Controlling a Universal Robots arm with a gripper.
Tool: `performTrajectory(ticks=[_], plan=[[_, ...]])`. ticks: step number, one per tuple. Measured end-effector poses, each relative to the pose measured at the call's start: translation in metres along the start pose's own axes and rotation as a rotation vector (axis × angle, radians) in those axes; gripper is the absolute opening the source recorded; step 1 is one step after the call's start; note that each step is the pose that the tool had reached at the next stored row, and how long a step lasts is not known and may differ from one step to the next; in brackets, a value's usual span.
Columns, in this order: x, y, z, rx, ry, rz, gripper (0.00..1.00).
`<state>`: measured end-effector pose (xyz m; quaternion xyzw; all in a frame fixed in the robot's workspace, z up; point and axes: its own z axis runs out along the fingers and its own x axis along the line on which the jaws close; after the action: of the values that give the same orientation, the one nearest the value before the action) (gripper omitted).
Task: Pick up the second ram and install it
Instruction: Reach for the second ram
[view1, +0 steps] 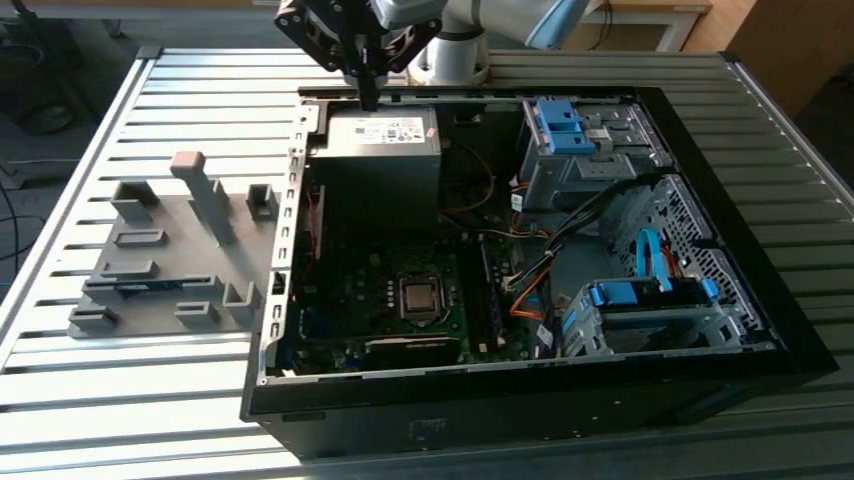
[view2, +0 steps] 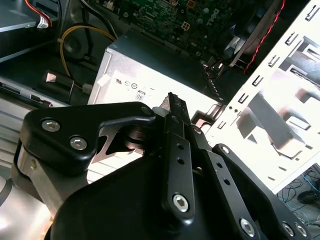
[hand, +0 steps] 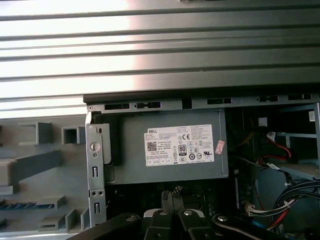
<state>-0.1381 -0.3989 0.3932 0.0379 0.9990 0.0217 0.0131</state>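
The gripper (view1: 363, 95) hung over the far edge of the open computer case (view1: 747, 330), just above the power supply (view1: 384, 140). Its jaws were drawn narrow, fingertips nearly together, with nothing seen between them in either wrist view (hand: 172, 197) (view2: 175, 102).

The second ram (view1: 140, 287), a thin blue stick, lay in a slot of the grey holder fixture (view1: 174, 250) on the exterior view's left, well apart from the gripper; the first wrist view caught its blue edge (hand: 20, 205) in the fixture (hand: 30, 165).

A white label (hand: 180, 145) with dense print, a code square and certification marks sat on the power supply's grey face (hand: 170, 150).

Everything rested on a slatted aluminium table (view1: 174, 90), brightly lit, with wooden furniture (view1: 787, 40) behind.
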Motion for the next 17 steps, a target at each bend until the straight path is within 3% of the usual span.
performTrajectory(ticks=[17], plan=[[0.0061, -0.0005, 0.0001, 0.0, 0.0, 0.0, 0.11]])
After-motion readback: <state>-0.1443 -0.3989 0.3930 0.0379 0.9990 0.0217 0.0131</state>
